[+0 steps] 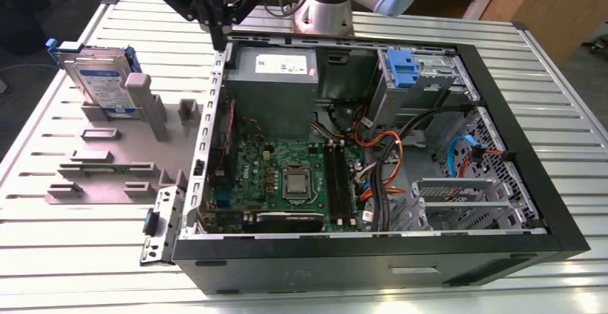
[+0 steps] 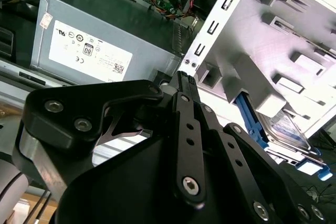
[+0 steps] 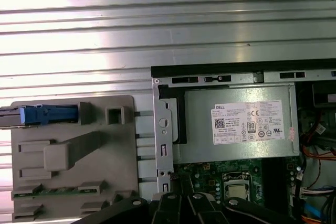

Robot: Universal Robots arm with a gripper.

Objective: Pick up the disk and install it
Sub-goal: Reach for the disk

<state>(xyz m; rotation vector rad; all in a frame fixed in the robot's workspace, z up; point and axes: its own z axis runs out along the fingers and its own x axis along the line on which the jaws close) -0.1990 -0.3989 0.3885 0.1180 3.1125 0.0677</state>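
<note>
One hard drive, the disk, stands on edge in the upper left of the exterior view. It is slotted upright into a grey moulded holder. Its white-and-blue label faces the camera, and its blue carrier frame shows at the upper corners. The second wrist view shows the disk partly behind a post of the holder. The first wrist view shows it edge-on as a blue strip.

The holder lies flat on a slatted metal table, just beside the open computer case, on the exterior view's left.

The gripper hangs from the robot arm at the top of the exterior view, well apart from the disk. Its fingers are pressed together into one narrow tip and carry nothing. That tip points down at the perforated case wall nearest the holder, by a corner of the grey power supply. Whether it touches the wall cannot be told.

Inside the case, the green motherboard with its processor socket lies below the power supply. A blue latch sits on the metal cage at the upper right, and orange cables run between them.
</note>
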